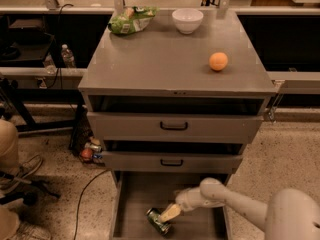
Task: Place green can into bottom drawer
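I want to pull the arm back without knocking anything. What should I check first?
1. Green can inside bottom drawer: ok, it lies on its side on the floor.
2. Bottom drawer pulled well out: ok.
3. Gripper apart from the can: cannot tell, it sits right against the can's middle.
4. Can at rest, not rolling: cannot tell.
5. Middle drawer out of the gripper's way: ok, its front lies behind the gripper.

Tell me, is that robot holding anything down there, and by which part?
No, it holds nothing. The pincer is right against the green can, which lies on its side in the bottom drawer.
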Robot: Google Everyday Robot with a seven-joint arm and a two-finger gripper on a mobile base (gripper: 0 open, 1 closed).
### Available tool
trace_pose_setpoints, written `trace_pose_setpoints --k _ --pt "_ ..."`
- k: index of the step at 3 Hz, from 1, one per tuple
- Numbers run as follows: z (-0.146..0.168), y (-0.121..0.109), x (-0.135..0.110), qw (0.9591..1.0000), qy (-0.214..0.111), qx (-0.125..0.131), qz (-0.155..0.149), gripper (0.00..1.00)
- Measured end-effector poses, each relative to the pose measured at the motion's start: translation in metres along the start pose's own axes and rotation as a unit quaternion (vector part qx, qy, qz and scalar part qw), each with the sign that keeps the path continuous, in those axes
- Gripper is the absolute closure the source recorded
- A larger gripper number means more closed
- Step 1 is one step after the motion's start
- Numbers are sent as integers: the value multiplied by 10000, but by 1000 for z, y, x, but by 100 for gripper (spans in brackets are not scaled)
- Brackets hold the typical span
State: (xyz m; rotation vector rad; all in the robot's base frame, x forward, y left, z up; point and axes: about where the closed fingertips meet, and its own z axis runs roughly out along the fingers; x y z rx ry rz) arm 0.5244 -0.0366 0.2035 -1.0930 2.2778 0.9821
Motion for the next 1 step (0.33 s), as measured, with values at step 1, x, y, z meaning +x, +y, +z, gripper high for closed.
trace_pose_setpoints --k 1 --pt "-41 -21 2 9996 -262 -26 139 0"
